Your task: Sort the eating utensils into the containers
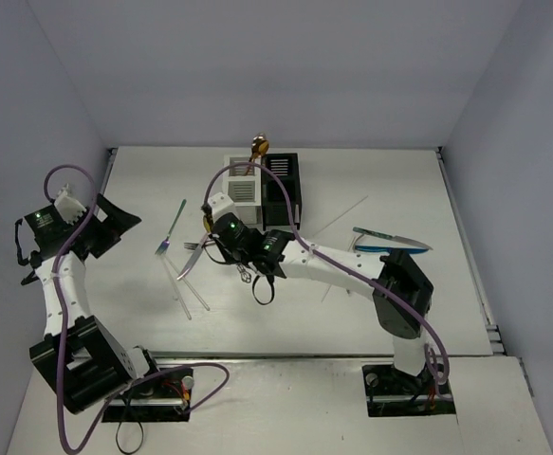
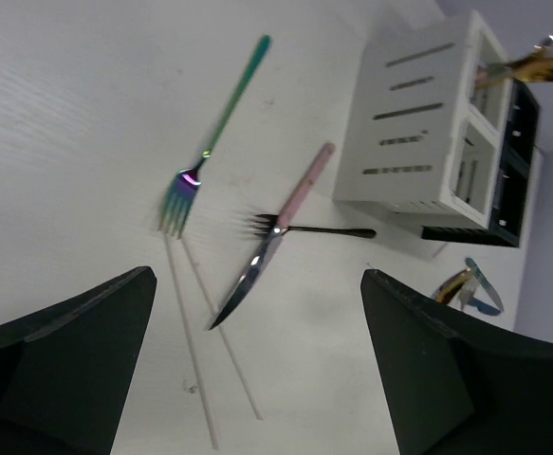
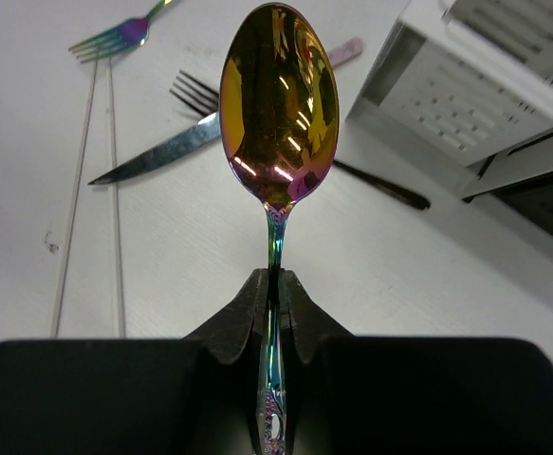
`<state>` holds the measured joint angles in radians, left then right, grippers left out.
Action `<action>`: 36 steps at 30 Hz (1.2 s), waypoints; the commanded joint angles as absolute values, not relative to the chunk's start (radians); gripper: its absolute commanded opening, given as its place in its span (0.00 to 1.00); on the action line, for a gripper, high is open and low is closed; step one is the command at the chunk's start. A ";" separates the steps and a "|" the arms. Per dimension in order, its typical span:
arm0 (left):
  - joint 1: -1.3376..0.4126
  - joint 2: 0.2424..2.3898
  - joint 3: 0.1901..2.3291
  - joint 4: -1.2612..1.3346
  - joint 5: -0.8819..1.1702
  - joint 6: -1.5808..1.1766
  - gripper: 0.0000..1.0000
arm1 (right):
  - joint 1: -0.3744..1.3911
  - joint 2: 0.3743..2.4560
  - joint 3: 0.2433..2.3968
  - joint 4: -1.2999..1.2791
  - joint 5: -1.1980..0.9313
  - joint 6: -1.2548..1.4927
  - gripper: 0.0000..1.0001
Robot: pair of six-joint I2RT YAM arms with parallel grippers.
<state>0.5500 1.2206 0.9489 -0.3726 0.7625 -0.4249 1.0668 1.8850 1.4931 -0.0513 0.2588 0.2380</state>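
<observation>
The right fingers (image 3: 248, 318) are clamped on the handle of an iridescent spoon (image 3: 278, 104), its bowl upright in the middle of the right wrist view. The left fingers (image 2: 77, 351) stand wide apart at the bottom corners, holding nothing. At upper right stand the white caddy (image 2: 409, 123) and the black caddy (image 2: 518, 142). A teal fork (image 2: 228, 109), a pink-handled knife (image 2: 300, 194) and thin sticks (image 2: 196, 365) lie on the worktop (image 2: 67, 142).
</observation>
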 commanded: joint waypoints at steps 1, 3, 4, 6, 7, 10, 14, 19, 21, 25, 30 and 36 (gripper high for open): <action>0.522 1.129 0.917 -0.186 1.006 -0.442 0.89 | 1.058 1.772 1.512 0.190 0.380 0.097 0.00; 0.507 1.107 0.908 -0.183 1.015 -0.429 0.89 | 1.041 1.776 1.556 0.268 0.407 0.069 0.00; 0.500 1.100 0.905 -0.184 1.014 -0.423 0.89 | 1.030 1.782 1.587 0.295 0.423 0.056 0.00; 0.488 1.091 0.904 -0.183 1.005 -0.411 0.90 | 1.015 1.798 1.633 0.343 0.457 0.034 0.00; 0.485 1.089 0.908 -0.183 1.006 -0.410 0.90 | 1.010 1.808 1.647 0.368 0.471 0.022 0.00; 0.482 1.086 0.915 -0.113 1.033 -0.455 0.90 | 0.996 1.828 1.691 0.443 0.501 -0.003 0.00; 0.480 1.088 0.913 0.033 1.086 -0.548 0.90 | 0.990 1.842 1.679 0.586 0.541 -0.086 0.00; 0.451 1.086 0.920 0.066 1.081 -0.560 0.89 | 0.940 1.918 1.695 0.844 0.599 -0.205 0.00; 0.449 1.086 0.921 0.066 1.072 -0.560 0.90 | 0.927 1.954 1.716 0.924 0.602 -0.228 0.00; 0.446 1.088 0.928 0.056 1.066 -0.552 0.90 | 0.887 2.068 1.813 1.070 0.629 -0.296 0.00; 0.446 1.086 0.941 0.034 1.062 -0.515 0.90 | 0.841 2.183 1.909 1.153 0.639 -0.307 0.00; 0.446 1.104 0.939 0.014 1.054 -0.483 0.90 | 0.805 2.268 1.965 1.217 0.647 -0.288 0.00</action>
<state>0.4479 1.1055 0.8875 -0.0307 1.0425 -0.5237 0.8240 2.2725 1.8829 1.0082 0.6142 -0.2922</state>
